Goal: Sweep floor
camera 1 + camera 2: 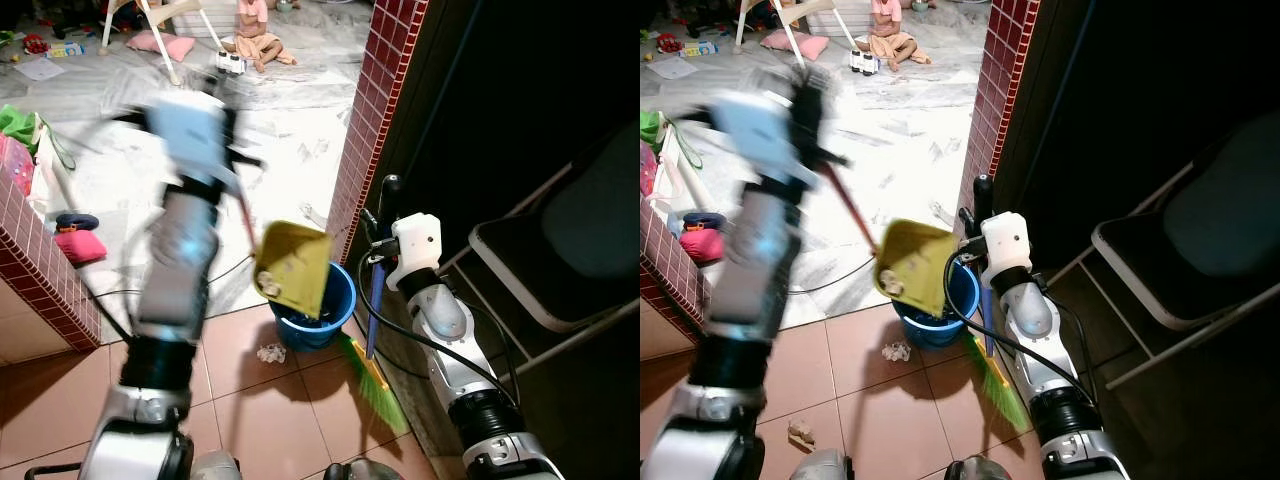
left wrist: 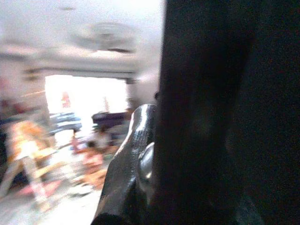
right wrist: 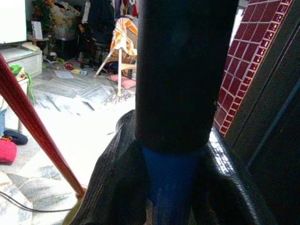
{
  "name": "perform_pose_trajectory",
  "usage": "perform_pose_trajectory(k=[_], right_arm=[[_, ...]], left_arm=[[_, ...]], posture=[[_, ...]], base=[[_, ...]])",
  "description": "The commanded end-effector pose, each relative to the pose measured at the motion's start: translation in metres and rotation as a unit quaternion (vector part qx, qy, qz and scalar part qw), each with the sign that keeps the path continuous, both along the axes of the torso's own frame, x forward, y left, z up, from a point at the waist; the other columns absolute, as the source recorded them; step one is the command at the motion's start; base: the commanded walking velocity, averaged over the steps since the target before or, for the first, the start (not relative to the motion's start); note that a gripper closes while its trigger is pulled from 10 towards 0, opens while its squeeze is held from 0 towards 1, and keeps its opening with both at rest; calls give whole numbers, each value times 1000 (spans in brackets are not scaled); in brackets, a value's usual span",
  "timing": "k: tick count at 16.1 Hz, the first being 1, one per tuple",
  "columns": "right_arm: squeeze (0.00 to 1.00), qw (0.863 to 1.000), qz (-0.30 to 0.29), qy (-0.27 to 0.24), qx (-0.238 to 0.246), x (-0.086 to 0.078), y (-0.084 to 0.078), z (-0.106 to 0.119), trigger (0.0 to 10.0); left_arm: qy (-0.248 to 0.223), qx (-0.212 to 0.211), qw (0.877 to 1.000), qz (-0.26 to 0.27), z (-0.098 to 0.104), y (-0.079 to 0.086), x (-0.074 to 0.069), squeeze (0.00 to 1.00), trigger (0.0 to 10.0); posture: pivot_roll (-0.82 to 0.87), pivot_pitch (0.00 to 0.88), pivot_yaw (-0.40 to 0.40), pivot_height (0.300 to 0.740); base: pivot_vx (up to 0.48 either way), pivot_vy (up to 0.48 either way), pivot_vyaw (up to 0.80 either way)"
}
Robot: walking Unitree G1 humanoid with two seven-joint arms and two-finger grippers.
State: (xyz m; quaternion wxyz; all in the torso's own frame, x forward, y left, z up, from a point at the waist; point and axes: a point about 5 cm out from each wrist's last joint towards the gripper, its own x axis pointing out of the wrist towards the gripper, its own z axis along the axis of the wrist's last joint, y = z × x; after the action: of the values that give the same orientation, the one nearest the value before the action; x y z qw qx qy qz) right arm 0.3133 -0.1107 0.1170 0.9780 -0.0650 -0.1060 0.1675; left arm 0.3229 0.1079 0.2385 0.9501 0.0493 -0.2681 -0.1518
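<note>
Two tools are in our grippers. Our right gripper [image 1: 978,205] is clamped on the broom [image 1: 992,380] handle, blue where the fingers [image 3: 117,187] wrap it, with the green bristles on the tiled floor [image 1: 910,410] beside the blue bucket [image 1: 325,310]. Our left gripper [image 1: 235,170], blurred, is closed on the red handle of the yellow dustpan [image 1: 292,268], tilted over the bucket with crumpled paper in it. More paper scraps [image 1: 270,352] lie near the bucket. We can read no writing anywhere.
</note>
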Motion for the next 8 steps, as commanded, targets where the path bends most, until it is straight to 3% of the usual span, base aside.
perform_pose_trajectory(k=[1,3,4,5,7,8], right_arm=[[0,1000,-9,-26,-7,3,-6,10,10000],[0,1000,-11,-27,-8,4,-6,10,10000],[0,1000,-9,-28,-9,4,-6,11,10000],[0,1000,-9,-28,-9,4,-6,11,10000],[0,1000,-7,-28,-11,4,-7,12,10000],[0,1000,-7,-28,-12,5,-7,12,10000]], left_arm=[[-28,43,997,-57,3,-18,-11,0,10000],[-30,102,986,-125,-7,-34,-23,0,10000],[-45,179,966,-182,-20,-46,-36,0,10000],[-46,192,961,-194,-23,-48,-39,0,10000],[-67,257,934,-240,-31,-56,-51,0,10000],[-70,270,927,-249,-33,-58,-52,0,10000]], posture=[[20,6,-75,740],[22,15,-78,740],[26,26,-82,740],[26,30,-84,740],[24,45,-93,740],[23,49,-97,740]], base=[[0,0,0],[0,0,0],[0,0,0],[0,0,0],[0,0,0],[0,0,0]])
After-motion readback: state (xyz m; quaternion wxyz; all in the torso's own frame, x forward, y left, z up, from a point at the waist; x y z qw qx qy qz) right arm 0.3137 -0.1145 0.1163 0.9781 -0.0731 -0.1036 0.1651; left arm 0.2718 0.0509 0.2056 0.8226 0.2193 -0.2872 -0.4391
